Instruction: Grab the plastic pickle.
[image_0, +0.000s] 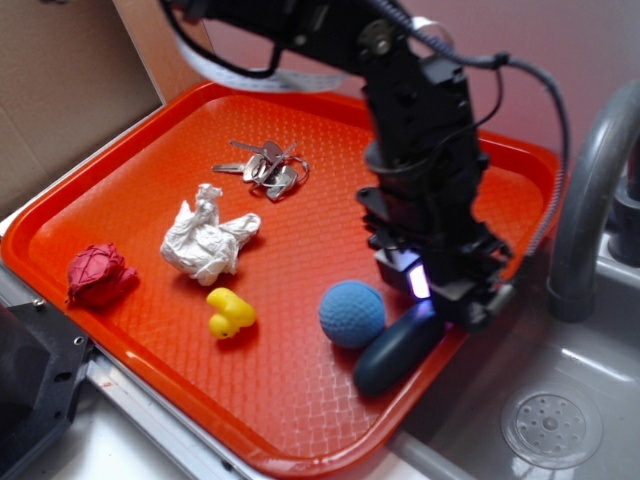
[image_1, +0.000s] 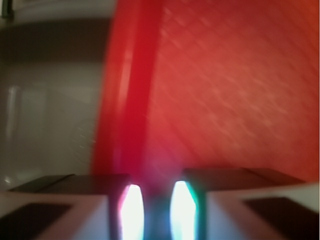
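Orange tray (image_0: 300, 400) set beside a grey sink (image_0: 560, 400), with the grey faucet pipe (image_0: 585, 200) rising at the right. Black arm reaching down from the top of the exterior view, ending in the gripper (image_0: 440, 305) low over the tray's right edge. Plastic pickle (image_0: 395, 355) lying near that same right rim, dark navy-teal, smooth, rounded at both ends, angled with its upper end up under the gripper and its lower end pointing toward the tray's near edge. Upper tip of the pickle apparently between the fingers, lit by a violet-white glow from the fingertip pads; rest of the body still resting on the tray surface. Light-blue dimpled ball (image_0: 352, 313) just left of the pickle, touching or nearly touching it. Farther left, a yellow rubber duck (image_0: 230, 313), a crumpled white paper wad (image_0: 205, 240), and a crumpled red piece (image_0: 98, 275) near the tray's left rim. Bunch of keys (image_0: 262, 168) toward the tray's far side. Brown cardboard (image_0: 60, 90) behind the tray at upper left. In the wrist view, much blur: red tray rim (image_1: 130, 100) running up the frame, textured tray floor to the right, grey sink to the left. Two glowing pads (image_1: 131, 210) at the bottom with a dark bluish strip of the pickle (image_1: 157, 215) in the narrow gap between them. Fingers drawn in close on the pickle's end, seemingly clamped on it.
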